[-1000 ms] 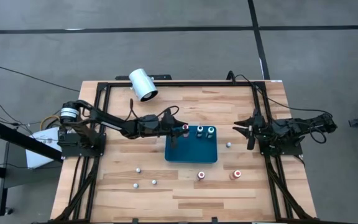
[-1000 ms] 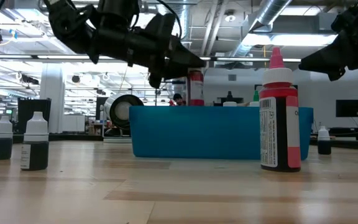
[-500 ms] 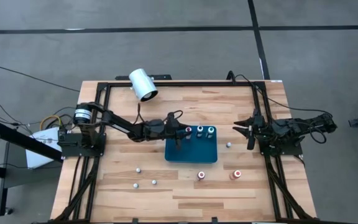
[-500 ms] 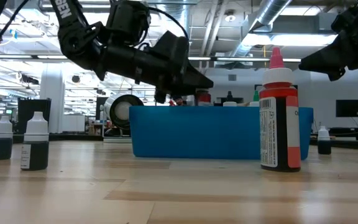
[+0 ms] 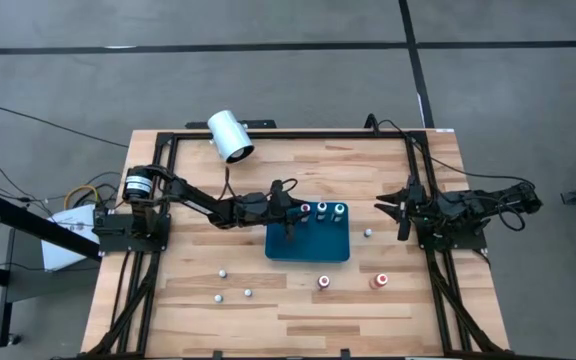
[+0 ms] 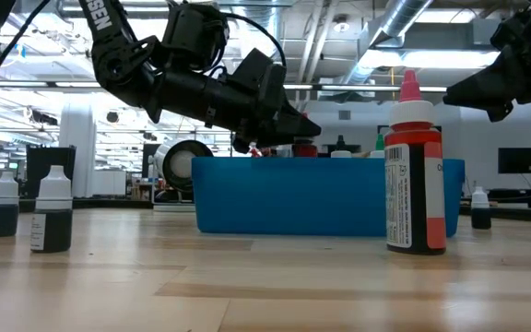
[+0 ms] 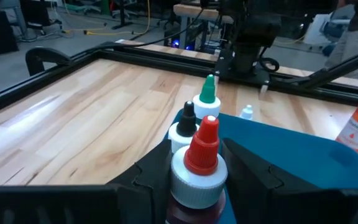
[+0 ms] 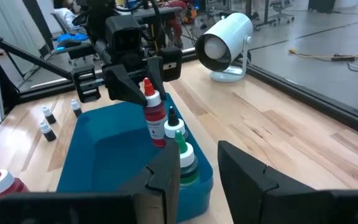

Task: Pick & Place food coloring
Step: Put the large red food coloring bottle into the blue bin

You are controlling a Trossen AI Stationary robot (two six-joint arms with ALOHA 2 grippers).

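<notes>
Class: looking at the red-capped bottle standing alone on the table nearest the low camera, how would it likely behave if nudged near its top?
The red-capped bottle is tall on a narrow base, so it would probably tip rather than slide. Its round body suggests it would then roll across the flat wooden table.

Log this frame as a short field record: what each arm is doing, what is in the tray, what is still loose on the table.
left gripper: over the blue tray's rear left corner, shut on the red-capped bottle
right gripper: parked at the table's right side, holding nothing
tray: blue tray, mid-table
in tray: two bottles in a row along the rear wall beside the held one, black-tipped bottle, then green-tipped bottle
loose on table: two red bottles in front of the tray, four small bottles elsewhere
other: white cylinder at the rear edge
</notes>
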